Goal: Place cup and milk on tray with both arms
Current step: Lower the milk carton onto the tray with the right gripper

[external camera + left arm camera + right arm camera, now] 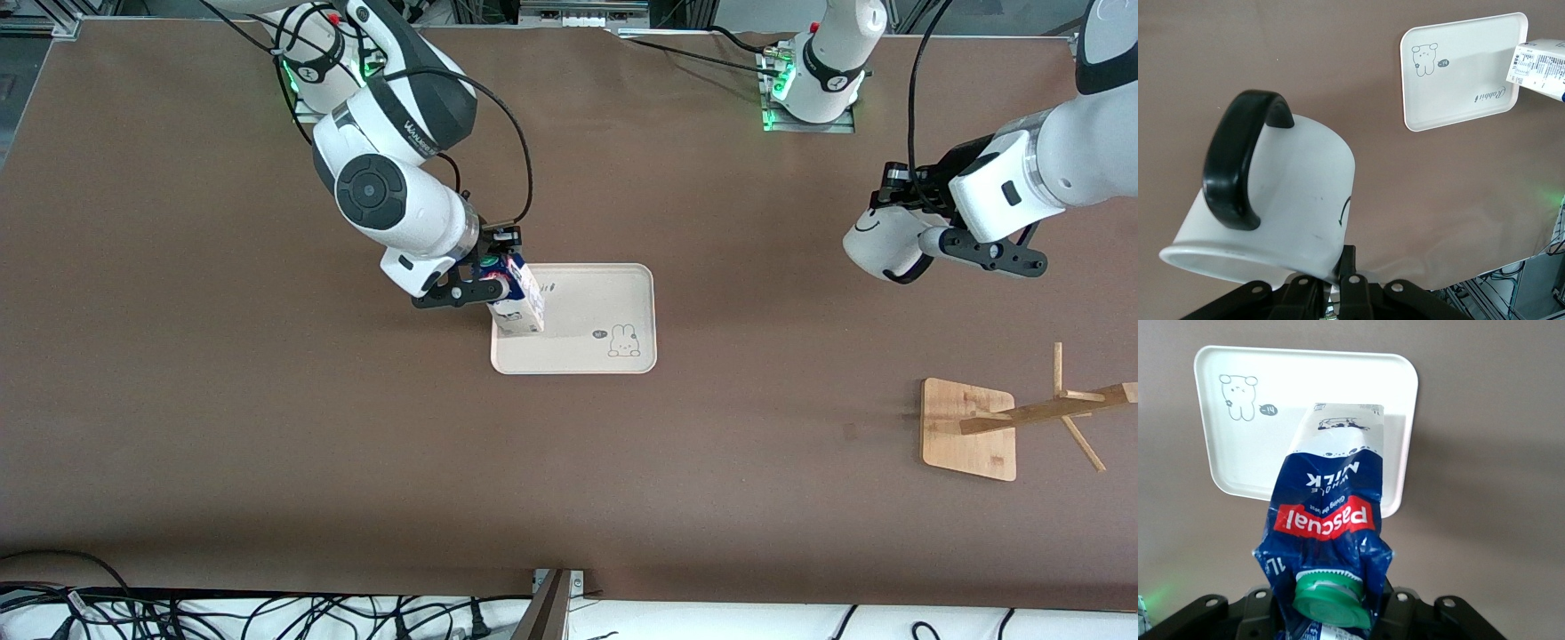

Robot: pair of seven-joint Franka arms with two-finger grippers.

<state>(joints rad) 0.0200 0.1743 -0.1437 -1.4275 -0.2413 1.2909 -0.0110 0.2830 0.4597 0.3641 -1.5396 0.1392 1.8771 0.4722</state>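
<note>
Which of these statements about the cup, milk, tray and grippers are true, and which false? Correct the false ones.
1. The right gripper holds the milk over the tray. True.
2. The cup stands on the tray. False: the left gripper holds it in the air, toward the left arm's end of the table.
3. The milk's cap is red. False: it is green.
4. A rabbit is drawn on the tray. True.
5. The rack carries a cup. False: its pegs are bare.
</note>
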